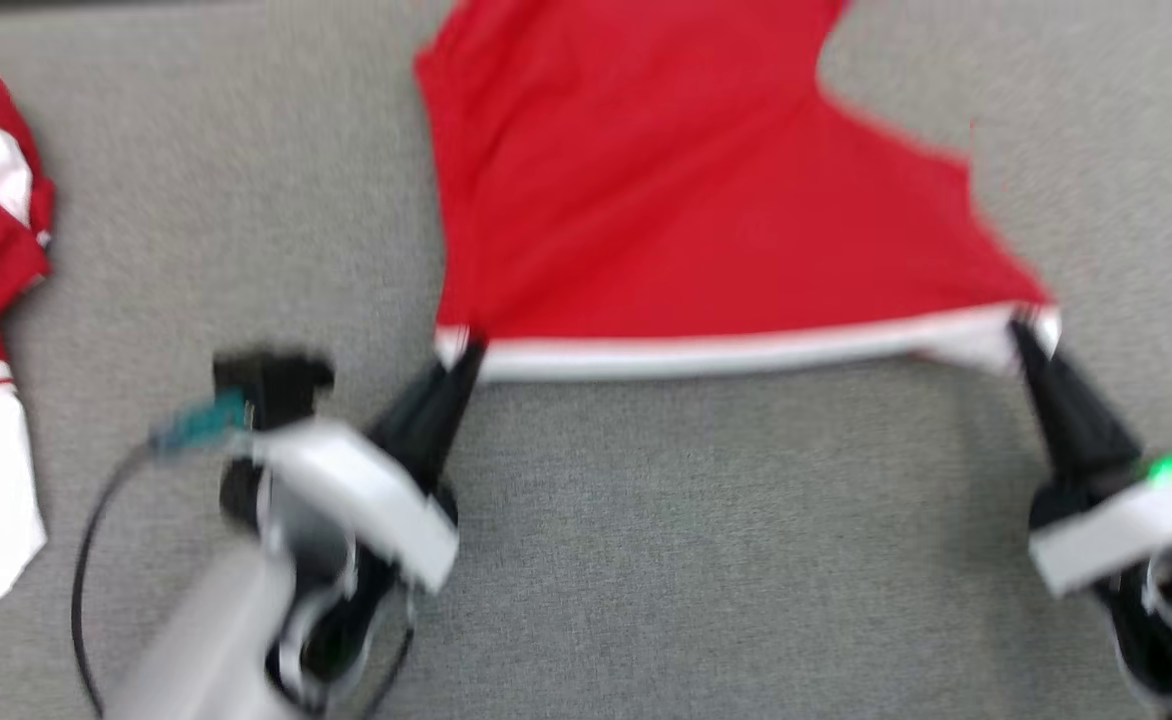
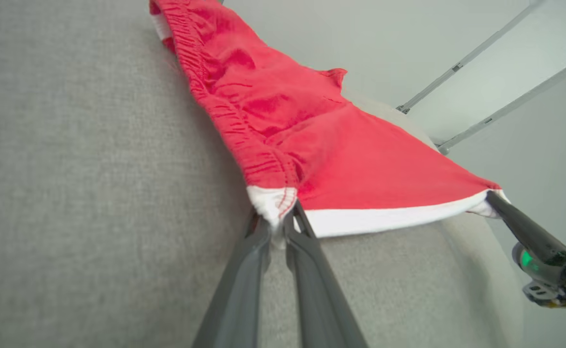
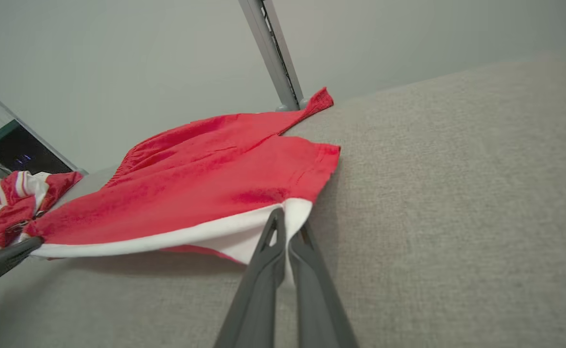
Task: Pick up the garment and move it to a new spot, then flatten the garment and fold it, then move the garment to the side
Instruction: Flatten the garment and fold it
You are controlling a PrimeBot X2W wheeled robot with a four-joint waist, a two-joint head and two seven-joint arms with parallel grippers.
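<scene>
On the grey surface (image 1: 726, 520) lies, beside another, a red garment (image 1: 686, 200) (white hem nearest the robot). The left gripper (image 1: 466, 352) pinches its left hem corner. The right gripper (image 1: 1028, 332) pinches the right corner, hem taut between.

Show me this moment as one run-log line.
left gripper: shut on red garment | right gripper: shut on red garment | white hem: taut between them

Left claw (image 2: 277, 224) at the bottom, pinched tight on one white corner of the red garment (image 2: 341, 159). Right claw (image 2: 494, 199) off to the side, nipping the other white corner. White hem (image 2: 384, 220) pulled straight between the two. Grey counter (image 2: 94, 193) underneath. Small green light (image 2: 526, 261) on the right claw. Pale wall (image 2: 384, 43) and two metal bars (image 2: 461, 63) behind.
</scene>
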